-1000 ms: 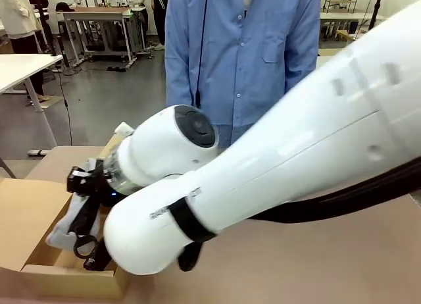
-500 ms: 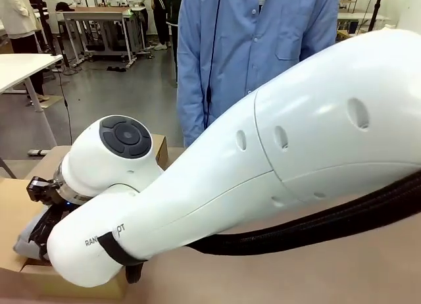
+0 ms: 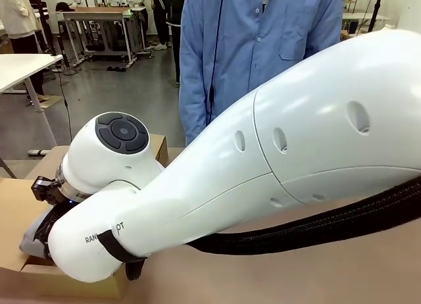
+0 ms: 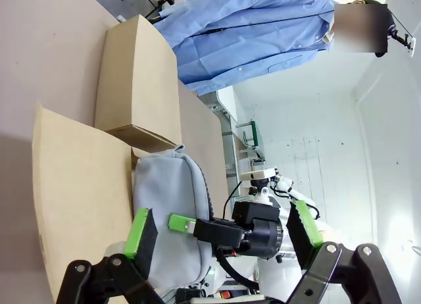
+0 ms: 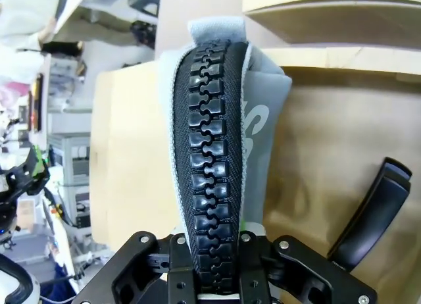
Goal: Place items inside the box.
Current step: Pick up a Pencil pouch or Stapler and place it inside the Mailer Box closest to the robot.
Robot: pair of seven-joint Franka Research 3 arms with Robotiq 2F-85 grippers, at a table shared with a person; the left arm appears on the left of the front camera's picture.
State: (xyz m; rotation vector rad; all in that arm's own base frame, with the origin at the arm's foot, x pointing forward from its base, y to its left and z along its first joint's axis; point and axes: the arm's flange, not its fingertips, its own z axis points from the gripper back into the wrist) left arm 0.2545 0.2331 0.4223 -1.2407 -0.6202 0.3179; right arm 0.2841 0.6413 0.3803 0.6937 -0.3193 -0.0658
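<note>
Our front camera looks across the table (image 3: 296, 278) at the person (image 3: 250, 47), the right arm (image 3: 296, 152) close before it. Both wrist cameras share the box (image 4: 79, 185) and grey pouch (image 4: 168, 205); the right one nearest.

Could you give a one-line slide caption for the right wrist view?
Right gripper clamps the light grey zip pouch by its zipper above the box.

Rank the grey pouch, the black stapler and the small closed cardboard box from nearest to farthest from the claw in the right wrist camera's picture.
1. light grey zip pouch: clamped by its zipper in the right gripper, so touching it.
2. black stapler: lying in the open box, at picture right of the pouch.
3. small closed cardboard box: beyond the open box, at the picture's top.
</note>
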